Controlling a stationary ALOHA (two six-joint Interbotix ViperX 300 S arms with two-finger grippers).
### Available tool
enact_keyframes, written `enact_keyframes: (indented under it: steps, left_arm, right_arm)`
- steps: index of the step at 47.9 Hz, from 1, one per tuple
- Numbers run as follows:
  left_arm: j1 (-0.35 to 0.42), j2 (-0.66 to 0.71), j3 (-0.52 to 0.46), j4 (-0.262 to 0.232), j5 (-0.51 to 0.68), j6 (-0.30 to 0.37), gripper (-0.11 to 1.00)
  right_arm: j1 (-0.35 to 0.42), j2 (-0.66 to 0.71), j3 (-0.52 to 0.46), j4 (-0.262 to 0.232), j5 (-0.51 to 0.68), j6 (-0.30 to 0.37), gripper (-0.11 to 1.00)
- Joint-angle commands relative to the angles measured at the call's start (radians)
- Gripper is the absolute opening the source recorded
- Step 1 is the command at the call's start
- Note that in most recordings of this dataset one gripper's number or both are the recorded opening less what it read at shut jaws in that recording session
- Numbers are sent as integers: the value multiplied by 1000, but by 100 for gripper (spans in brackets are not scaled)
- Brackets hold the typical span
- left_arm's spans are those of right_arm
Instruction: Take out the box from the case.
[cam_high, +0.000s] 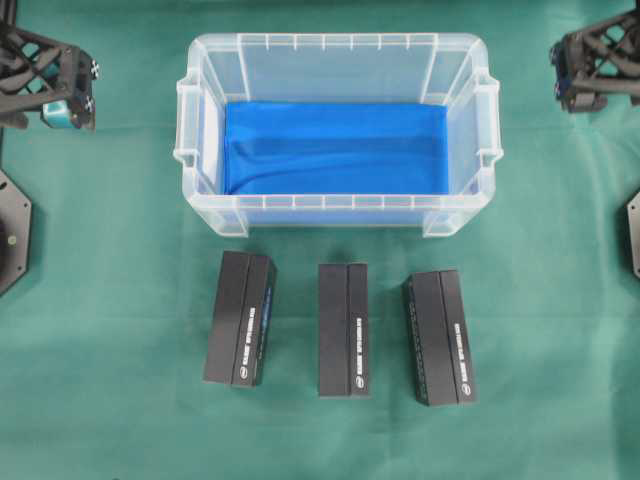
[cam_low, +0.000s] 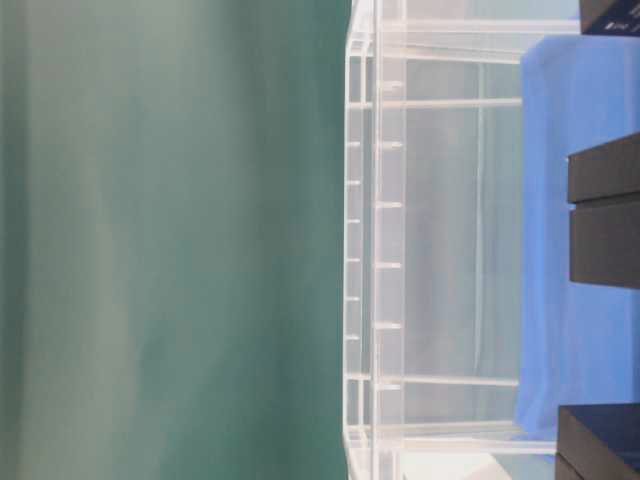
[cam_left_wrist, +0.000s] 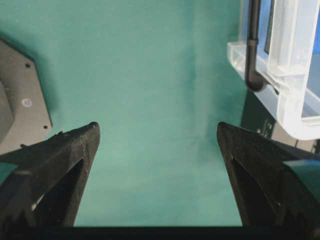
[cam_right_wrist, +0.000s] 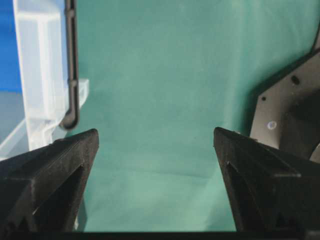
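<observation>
The case (cam_high: 335, 42) is a clear plastic bin at the back centre, and only its blue lining (cam_high: 335, 148) shows inside. Three black boxes lie side by side on the green cloth in front of it: left (cam_high: 240, 318), middle (cam_high: 343, 330), right (cam_high: 439, 337). My left gripper (cam_left_wrist: 157, 132) hangs open over bare cloth, left of the case's corner (cam_left_wrist: 287, 100). My right gripper (cam_right_wrist: 156, 137) is open too, right of the case's wall (cam_right_wrist: 42, 75). Nothing lies between either pair of fingers. Overhead, both arms sit at the far corners, left (cam_high: 60, 80) and right (cam_high: 590, 65).
Black arm base plates sit at the left edge (cam_high: 12, 230) and the right edge (cam_high: 632, 230). Green cloth (cam_high: 120, 400) covers the table. The table-level view, turned sideways, shows the case's ribbed wall (cam_low: 375, 240) with box ends (cam_low: 605, 215) in front.
</observation>
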Motion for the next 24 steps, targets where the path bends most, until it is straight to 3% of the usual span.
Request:
enact_keyframes:
  steps: [1,24]
  left_arm:
    - [-2,-8,-28,0,0,0,96]
    - [-3,-8,-28,-2,0,0,96]
  right_arm:
    - [-5,-9,-11,3,-5,-6,91]
    - [-5,-9,-11,11,-5,-3,91]
